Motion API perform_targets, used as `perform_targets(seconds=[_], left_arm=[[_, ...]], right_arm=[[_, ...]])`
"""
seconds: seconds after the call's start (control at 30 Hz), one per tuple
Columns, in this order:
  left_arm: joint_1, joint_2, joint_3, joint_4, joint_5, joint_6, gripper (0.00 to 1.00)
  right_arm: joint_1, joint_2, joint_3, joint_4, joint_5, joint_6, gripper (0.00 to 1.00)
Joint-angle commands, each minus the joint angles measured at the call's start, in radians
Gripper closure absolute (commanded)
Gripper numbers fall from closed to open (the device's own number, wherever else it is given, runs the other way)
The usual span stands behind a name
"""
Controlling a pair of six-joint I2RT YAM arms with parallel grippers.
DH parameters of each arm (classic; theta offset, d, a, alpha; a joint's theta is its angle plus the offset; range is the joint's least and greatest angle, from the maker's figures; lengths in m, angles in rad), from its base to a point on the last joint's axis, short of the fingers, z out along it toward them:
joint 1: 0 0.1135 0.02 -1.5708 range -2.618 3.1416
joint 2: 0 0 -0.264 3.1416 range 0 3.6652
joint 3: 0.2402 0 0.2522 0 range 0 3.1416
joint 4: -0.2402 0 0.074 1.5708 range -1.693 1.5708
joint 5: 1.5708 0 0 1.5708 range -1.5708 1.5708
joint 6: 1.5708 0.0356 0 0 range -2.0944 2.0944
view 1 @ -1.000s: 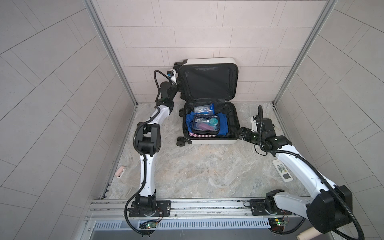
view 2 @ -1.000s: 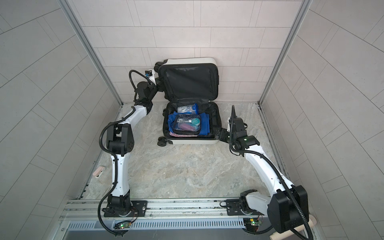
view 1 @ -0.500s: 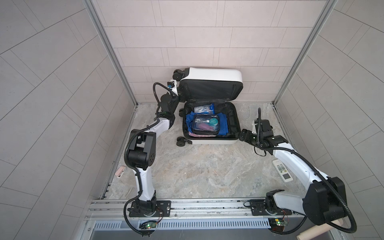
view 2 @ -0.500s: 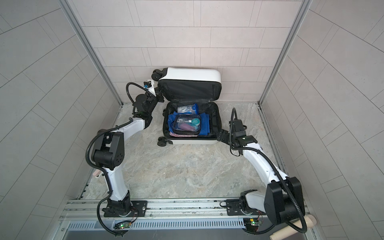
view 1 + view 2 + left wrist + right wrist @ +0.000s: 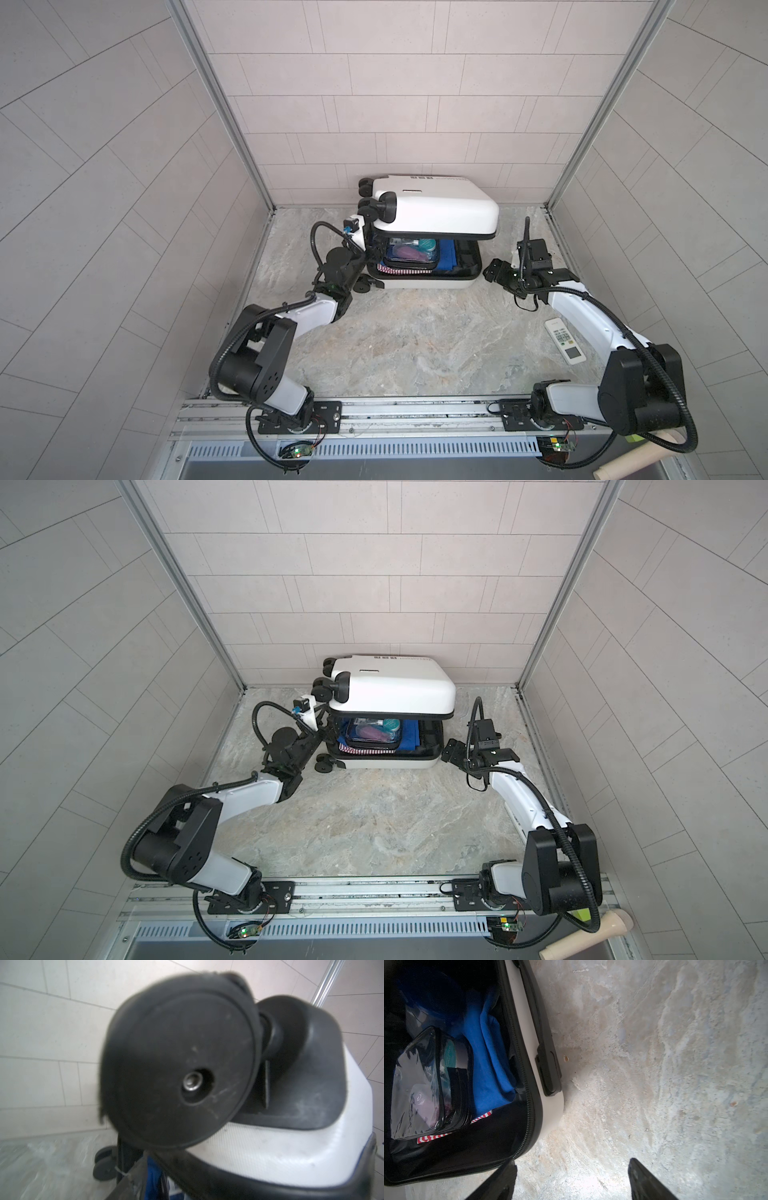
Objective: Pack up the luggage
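Find the luggage [image 5: 432,284] at the back of the table [image 5: 415,340], lid [image 5: 436,208] hanging half-shut over its base. Cannot tell clenched from released for the left gripper [image 5: 366,248], at the lid's wheel-side edge. See the right gripper [image 5: 572,1167] spread, empty, beside the base. Mind the soft pouch [image 5: 427,1084] inside. Expect a stiff, slippery, fairly heavy shell: press the lid's flat top or grip its rim, not a wheel [image 5: 176,1064].

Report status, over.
Right hand open, beside luggage. Left hand by upper wheel, grip unclear. Lid partway down over pouch. No obstruction seen.
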Motion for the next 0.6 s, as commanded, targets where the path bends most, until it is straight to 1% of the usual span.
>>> perform_targets(seconds=[0.0,0.07,0.13,0.23,0.3,0.37,0.47,0.53,0.57], left_arm=[[-0.016,-0.117,-0.110,0.130,-0.101,-0.050,0.35],[-0.032,-0.193,-0.182,0.094,-0.149,-0.075,0.35],[-0.041,-0.292,-0.236,0.000,-0.178,-0.117,0.35],[-0.047,-0.454,-0.271,-0.231,-0.227,-0.204,0.36],[-0.050,-0.570,-0.284,-0.393,-0.232,-0.258,0.37],[-0.051,-0.686,-0.290,-0.534,-0.239,-0.294,0.38],[-0.052,-0.851,-0.272,-0.741,-0.263,-0.306,0.38],[-0.053,-0.912,-0.233,-0.867,-0.281,-0.307,0.35],[-0.053,-0.924,-0.199,-0.928,-0.289,-0.307,0.32]], right_arm=[[-0.017,-0.031,0.005,-0.045,-0.003,-0.003,0.14],[-0.022,-0.041,0.001,-0.069,0.006,-0.003,0.13],[-0.031,-0.049,-0.005,-0.092,0.009,0.000,0.13],[-0.044,-0.065,-0.019,-0.118,0.028,0.003,0.13],[-0.055,-0.081,-0.035,-0.120,0.024,0.008,0.12],[-0.058,-0.092,-0.040,-0.130,0.025,0.008,0.11],[-0.064,-0.112,-0.036,-0.142,0.017,0.006,0.11],[-0.067,-0.133,-0.034,-0.128,-0.014,-0.003,0.11],[-0.068,-0.148,-0.036,-0.107,-0.049,-0.010,0.11]])
